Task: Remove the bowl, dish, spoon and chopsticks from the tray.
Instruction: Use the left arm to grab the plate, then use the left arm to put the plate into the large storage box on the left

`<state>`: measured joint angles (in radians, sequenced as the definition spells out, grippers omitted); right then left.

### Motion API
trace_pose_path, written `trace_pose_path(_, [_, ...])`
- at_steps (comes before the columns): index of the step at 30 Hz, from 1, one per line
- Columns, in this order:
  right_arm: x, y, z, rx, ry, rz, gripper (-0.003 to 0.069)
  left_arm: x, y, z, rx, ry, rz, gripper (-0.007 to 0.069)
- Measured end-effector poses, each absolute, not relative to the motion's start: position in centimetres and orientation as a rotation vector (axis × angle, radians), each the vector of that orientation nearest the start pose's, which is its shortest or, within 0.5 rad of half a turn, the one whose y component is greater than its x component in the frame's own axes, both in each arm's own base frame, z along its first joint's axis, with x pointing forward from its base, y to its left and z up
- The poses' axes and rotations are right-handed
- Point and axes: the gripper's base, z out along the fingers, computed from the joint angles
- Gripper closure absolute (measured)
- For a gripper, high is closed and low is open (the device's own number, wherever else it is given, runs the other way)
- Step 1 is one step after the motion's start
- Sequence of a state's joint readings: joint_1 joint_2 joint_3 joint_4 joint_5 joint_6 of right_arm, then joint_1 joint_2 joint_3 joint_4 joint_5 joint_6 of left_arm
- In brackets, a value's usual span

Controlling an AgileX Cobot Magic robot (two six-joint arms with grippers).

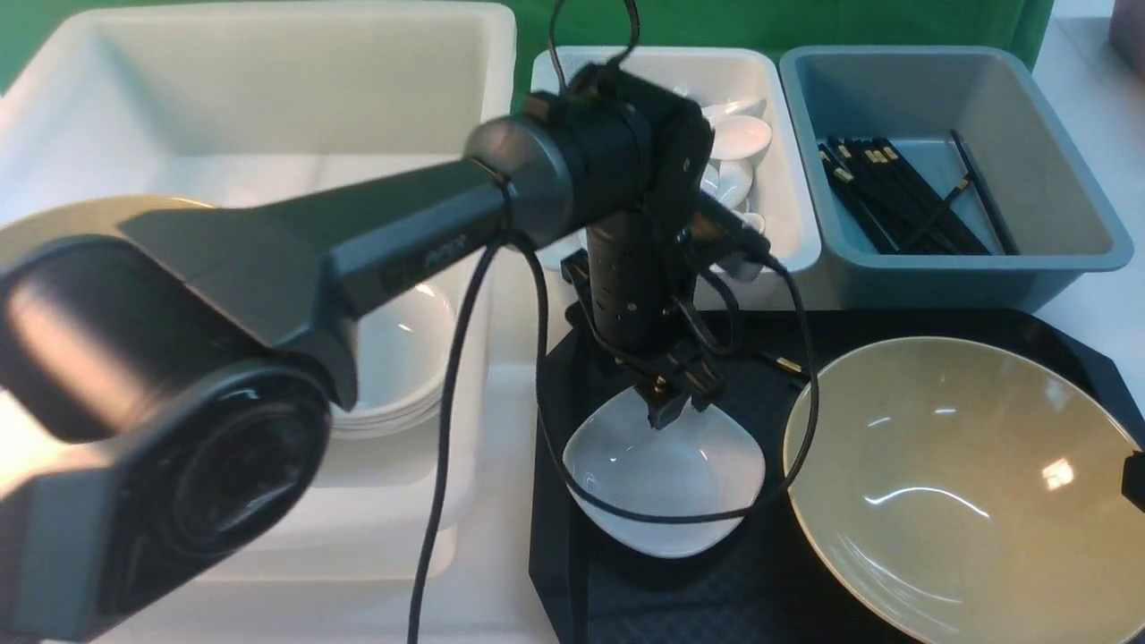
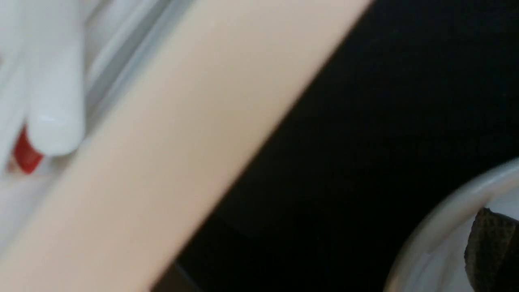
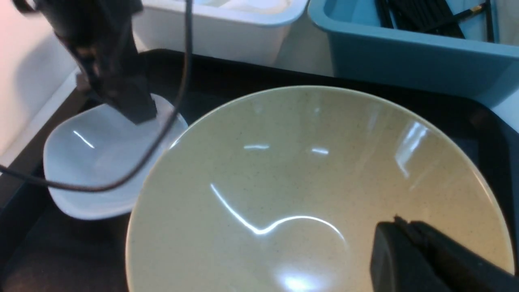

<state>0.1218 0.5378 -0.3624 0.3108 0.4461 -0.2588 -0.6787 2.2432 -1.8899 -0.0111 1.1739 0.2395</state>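
The left arm [image 1: 358,250] reaches from lower left to centre, left gripper [image 1: 666,410] pointing down; the right gripper [image 3: 399,228], lower right, has its jaws together.

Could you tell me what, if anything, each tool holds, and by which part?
Right tool, shut over the bowl, holds nothing. Left tool is at the far rim of the dish; a grip cannot be told.

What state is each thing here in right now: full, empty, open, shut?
bowl: upright, empty, on the tray.
dish: upright, empty, on the tray.
left end effector: at the dish's far rim, opening unclear.
right end effector: shut, empty, over the bowl.
grey-blue bin: holding black chopsticks.
small white tub: holding white spoons.
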Motion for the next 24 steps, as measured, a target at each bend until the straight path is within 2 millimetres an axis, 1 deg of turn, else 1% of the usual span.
trace_pose_path(2, [10.5, 2.6, 25.6, -0.192, 2.081, 0.231, 0.0613, 36.2, -29.4, 17.5, 1.346, 2.732, -0.059, 0.0222])
trace_pose_path(4, [10.4, 2.8, 25.6, -0.209, 2.080, 0.241, 0.0612, 36.0, -29.4, 17.2, 1.354, 2.755, -0.076, 0.0281])
trace_pose_path(6, [10.4, 2.9, 25.6, -0.223, 2.079, 0.249, 0.0611, 35.9, -29.5, 17.2, 1.355, 2.767, -0.092, 0.0357])
trace_pose_path(7, [10.4, 2.9, 25.6, -0.227, 2.079, 0.252, 0.0610, 35.8, -29.5, 17.4, 1.360, 2.775, -0.087, 0.0407])
trace_pose_path(8, [10.4, 2.9, 25.6, -0.227, 2.079, 0.252, 0.0609, 35.8, -29.5, 17.4, 1.362, 2.779, -0.088, 0.0423])
trace_pose_path(9, [10.4, 3.0, 25.6, -0.230, 2.079, 0.253, 0.0607, 35.8, -29.5, 17.7, 1.358, 2.785, -0.099, 0.0461])
trace_pose_path(13, [10.4, 3.0, 25.6, -0.230, 2.078, 0.254, 0.0602, 36.1, -29.8, 18.9, 1.318, 2.772, -0.124, 0.0510])
trace_pose_path(15, [10.4, 3.0, 25.6, -0.231, 2.078, 0.255, 0.0601, 36.2, -30.0, 19.9, 1.304, 2.741, -0.136, 0.0538])
trace_pose_path(17, [10.4, 3.0, 25.6, -0.231, 2.078, 0.255, 0.0601, 36.2, -30.0, 22.2, 1.275, 2.680, -0.151, 0.0596])
trace_pose_path(18, [10.4, 3.0, 25.6, -0.231, 2.078, 0.255, 0.0601, 36.2, -29.9, 22.4, 1.274, 2.676, -0.149, 0.0600])
trace_pose_path(19, [10.4, 3.0, 25.6, -0.231, 2.078, 0.255, 0.0600, 36.2, -29.8, 23.4, 1.264, 2.649, -0.143, 0.0614])
trace_pose_path(20, [10.4, 3.0, 25.6, -0.231, 2.078, 0.255, 0.0600, 36.1, -29.5, 25.0, 1.251, 2.608, -0.120, 0.0620])
trace_pose_path(21, [10.4, 3.0, 25.6, -0.231, 2.078, 0.255, 0.0600, 36.1, -29.3, 25.5, 1.243, 2.596, -0.106, 0.0621])
trace_pose_path(24, [10.4, 3.0, 25.6, -0.231, 2.078, 0.255, 0.0599, 35.6, -28.5, 28.8, 1.186, 2.535, -0.081, 0.0622])
